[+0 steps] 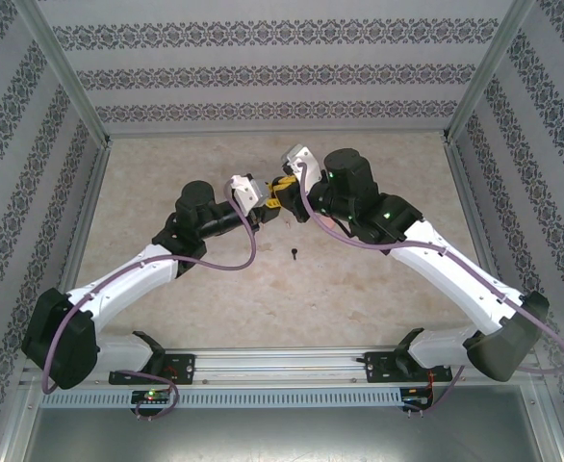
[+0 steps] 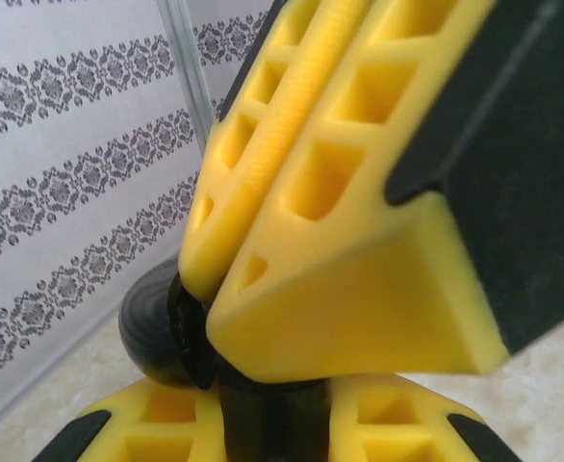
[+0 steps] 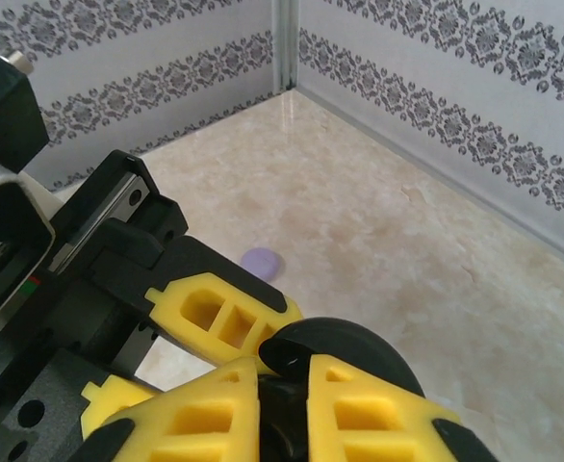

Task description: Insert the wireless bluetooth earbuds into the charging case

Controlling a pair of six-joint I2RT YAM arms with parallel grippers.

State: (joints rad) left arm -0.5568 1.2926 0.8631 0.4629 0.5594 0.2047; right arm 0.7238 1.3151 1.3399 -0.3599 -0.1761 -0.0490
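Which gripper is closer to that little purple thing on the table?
Left, probably. In the right wrist view the purple piece lies on the table just past the left gripper's finger; the right gripper sits further back.

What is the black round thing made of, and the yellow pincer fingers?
The black round case looks like smooth, glossy plastic: light glints on its curve. The yellow pincer fingers look like matte plastic, maybe printed: fine ridges and hollow cells.
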